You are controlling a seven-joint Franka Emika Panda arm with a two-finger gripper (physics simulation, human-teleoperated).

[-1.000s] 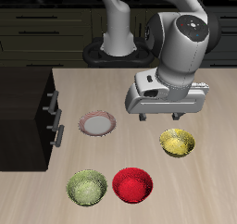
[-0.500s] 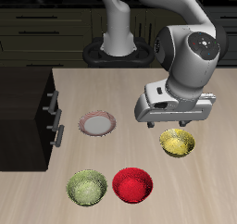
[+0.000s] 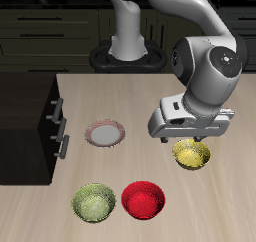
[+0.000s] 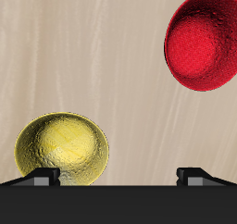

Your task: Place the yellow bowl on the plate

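1. Broadly, the worktop [image 3: 200, 201] carries four small round things, and the yellow bowl [image 3: 192, 155] stands on it apart from the others, partly under the gripper [image 3: 187, 138]; it is not yet lifted. The plate [image 3: 105, 135] lies well apart from it, near the dark cabinet [image 3: 30, 116].
2. Judging by its look, the yellow bowl is stiff and light, with a glossy inside that may be slippery. A thin rim is the only good place to take hold: one finger inside the wall and one outside. A pinch across the whole bowl seems too wide for the gripper.
3. The gripper has its fingers [image 4: 42, 174] spread apart, with nothing between them. It hovers just above the bowl's rim on the side farther back.
4. The exterior view alone shows the plate, the yellow-green bowl [image 3: 93, 202] and the arm. It hides how the fingertips stand relative to the rim.
5. The wrist view shows the yellow bowl [image 4: 62, 150] close to one fingertip, not centred between both, and the red bowl [image 4: 204, 41] beyond. So I judge the gripper needs a small shift before it descends.
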